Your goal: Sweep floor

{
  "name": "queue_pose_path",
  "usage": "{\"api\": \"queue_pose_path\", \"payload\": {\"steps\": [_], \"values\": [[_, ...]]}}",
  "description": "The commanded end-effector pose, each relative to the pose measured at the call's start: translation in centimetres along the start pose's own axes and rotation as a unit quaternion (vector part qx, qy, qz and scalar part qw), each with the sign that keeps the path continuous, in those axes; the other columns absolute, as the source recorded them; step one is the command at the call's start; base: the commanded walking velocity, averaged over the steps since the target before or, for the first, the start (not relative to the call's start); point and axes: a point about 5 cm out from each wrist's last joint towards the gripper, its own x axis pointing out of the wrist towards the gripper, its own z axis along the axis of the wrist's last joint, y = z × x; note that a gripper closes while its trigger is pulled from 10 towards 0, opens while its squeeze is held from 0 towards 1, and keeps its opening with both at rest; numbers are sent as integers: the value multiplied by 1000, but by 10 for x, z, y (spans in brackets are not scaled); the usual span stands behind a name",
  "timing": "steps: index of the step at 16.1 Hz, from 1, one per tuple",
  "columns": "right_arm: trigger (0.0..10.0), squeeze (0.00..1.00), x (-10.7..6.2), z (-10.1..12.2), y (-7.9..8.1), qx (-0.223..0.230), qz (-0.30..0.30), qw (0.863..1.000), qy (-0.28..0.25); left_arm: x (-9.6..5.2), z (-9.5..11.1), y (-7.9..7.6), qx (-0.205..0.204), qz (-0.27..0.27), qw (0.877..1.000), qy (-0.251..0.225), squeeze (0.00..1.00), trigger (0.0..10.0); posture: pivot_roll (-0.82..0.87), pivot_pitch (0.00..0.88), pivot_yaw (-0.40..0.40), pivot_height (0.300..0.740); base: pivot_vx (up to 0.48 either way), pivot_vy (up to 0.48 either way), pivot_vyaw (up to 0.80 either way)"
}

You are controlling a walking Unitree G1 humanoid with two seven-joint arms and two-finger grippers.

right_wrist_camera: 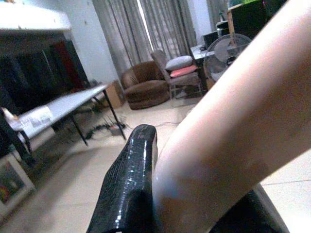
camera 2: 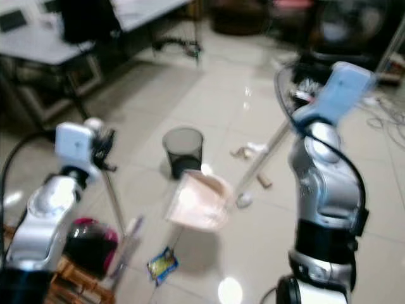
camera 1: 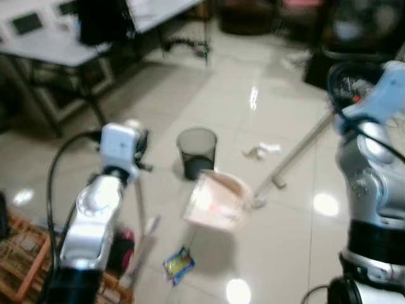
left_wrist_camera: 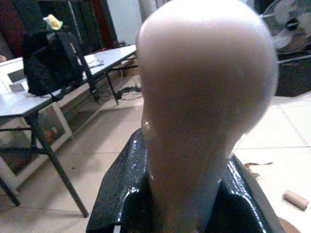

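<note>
Beside the mesh wastebasket [camera 1: 197, 151], the dustpan [camera 1: 215, 201] hangs from the right claw [left_wrist_camera: 184, 194], clenched on its handle. Left claw [right_wrist_camera: 194, 204] grasps the broom handle [camera 1: 297, 152]. Next, I judge: sweeping the paper scraps [camera 1: 261, 151] panward.

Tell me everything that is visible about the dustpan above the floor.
The dustpan is pale pink, apparently plastic, with a wide open tray and raised walls. It is blurred. It is held above the tiled floor, just in front of the black mesh bin. The broom's lower end is off to its left; they do not touch. A yellow-blue wrapper lies nearer the robot.
</note>
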Motion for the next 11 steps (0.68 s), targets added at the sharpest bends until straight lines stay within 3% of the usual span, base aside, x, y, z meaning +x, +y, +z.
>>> {"api": "queue_pose_path", "payload": {"steps": [1, 4, 11], "values": [[10000, 0, 0, 22, -1, 8, 2, 999, -36, 3, 12, -2, 6, 3, 1000, -23, 0, 10000, -101, 0, 80, 740, 390, 0, -575], [10000, 0, 3, 30, 0, -1, 9, 999, -43, 6, 9, -6, 1, 7, 1000, -21, 0, 10000, -110, 0, 77, 740, 394, 0, -538], [10000, 0, 10, 37, 3, 7, 34, 999, -34, 0, 0, 2, 1, 41, 999, -6, 0, 10000, -116, 0, 65, 740, 394, 0, 0]]}}
